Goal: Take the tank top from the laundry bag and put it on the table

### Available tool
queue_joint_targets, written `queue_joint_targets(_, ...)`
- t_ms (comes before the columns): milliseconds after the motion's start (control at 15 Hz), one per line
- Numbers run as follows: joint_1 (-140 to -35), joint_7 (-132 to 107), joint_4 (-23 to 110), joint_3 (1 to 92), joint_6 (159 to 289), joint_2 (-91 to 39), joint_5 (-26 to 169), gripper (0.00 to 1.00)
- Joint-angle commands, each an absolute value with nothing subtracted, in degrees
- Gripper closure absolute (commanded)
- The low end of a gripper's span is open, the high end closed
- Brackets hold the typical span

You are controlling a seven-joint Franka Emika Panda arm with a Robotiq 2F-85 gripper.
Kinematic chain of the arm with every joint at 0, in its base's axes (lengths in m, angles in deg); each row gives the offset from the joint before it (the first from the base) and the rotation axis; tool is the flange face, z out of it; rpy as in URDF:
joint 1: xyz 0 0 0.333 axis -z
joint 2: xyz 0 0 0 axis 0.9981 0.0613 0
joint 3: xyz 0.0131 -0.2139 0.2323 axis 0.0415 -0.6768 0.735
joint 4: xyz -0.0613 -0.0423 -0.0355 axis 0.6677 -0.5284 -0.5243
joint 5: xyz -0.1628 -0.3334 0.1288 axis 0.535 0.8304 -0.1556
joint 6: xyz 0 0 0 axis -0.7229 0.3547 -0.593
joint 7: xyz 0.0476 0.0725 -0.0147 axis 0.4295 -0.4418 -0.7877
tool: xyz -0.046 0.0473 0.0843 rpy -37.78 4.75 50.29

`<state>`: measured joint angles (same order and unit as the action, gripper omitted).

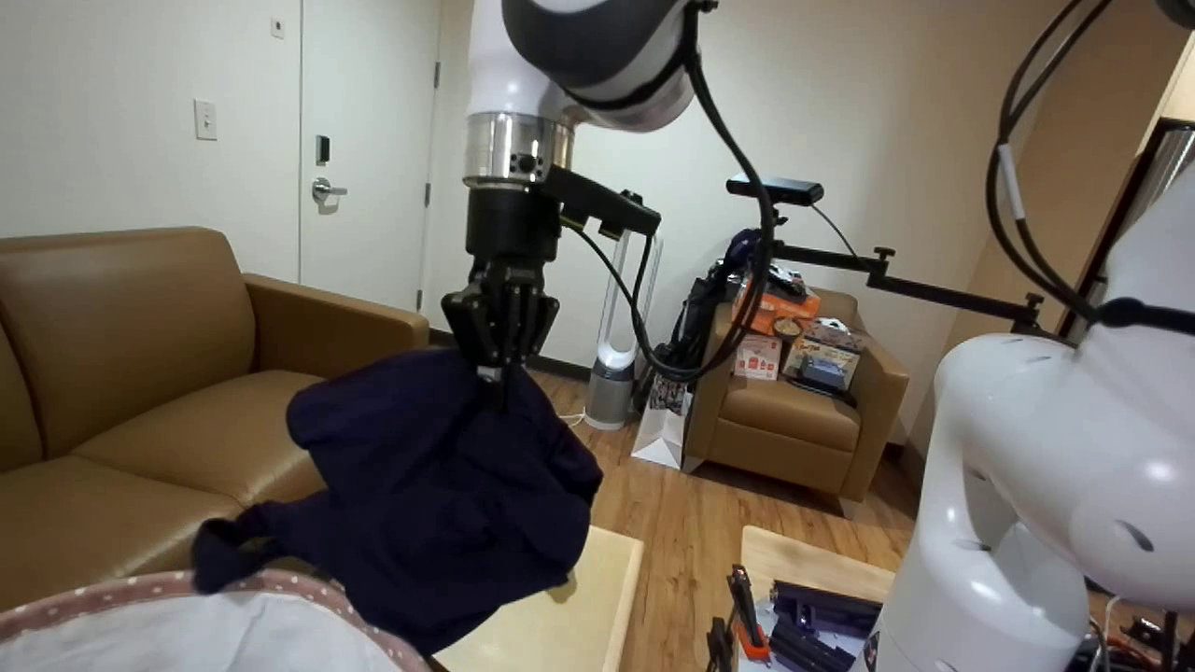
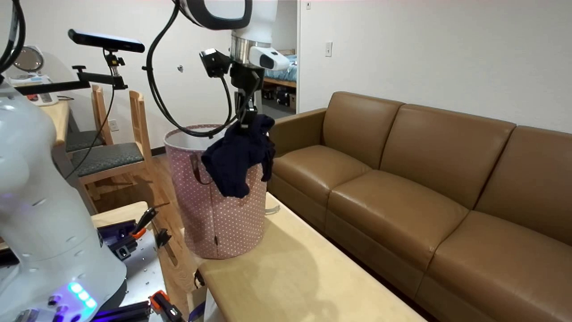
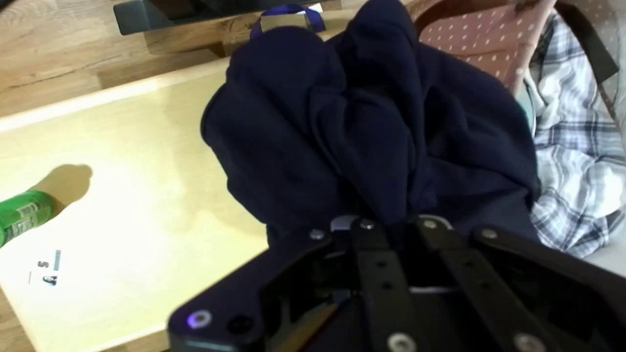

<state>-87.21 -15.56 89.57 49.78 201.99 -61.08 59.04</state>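
Tank top (image 1: 439, 495) suspended, clamped in pincer (image 1: 495, 376).
It hangs in folds, mostly outside the laundry bag (image 2: 223, 228), above the tabletop (image 2: 321, 273); contact with the bag indeterminate.

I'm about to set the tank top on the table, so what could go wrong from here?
In both exterior views the tank top overlaps the rim of the laundry bag; a dangling fold might snag there and drag the bag.
The tool pinches only a bunched part, so the tank top could slip.
A green container on the table might get knocked if the tank top sweeps across it.
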Motion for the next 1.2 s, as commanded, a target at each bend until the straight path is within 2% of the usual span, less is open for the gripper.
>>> queue_joint_targets(0,-86.2,-17.8,86.1,49.8,204.8,-56.9,57.6,0.94)
queue_joint_targets(400,-86.4,-13.0,80.6,47.7,206.6,-44.3,52.5,0.94)
queue_joint_targets(1133,-83.4,-1.9,71.3,50.2,208.0,-22.3,40.9,0.94)
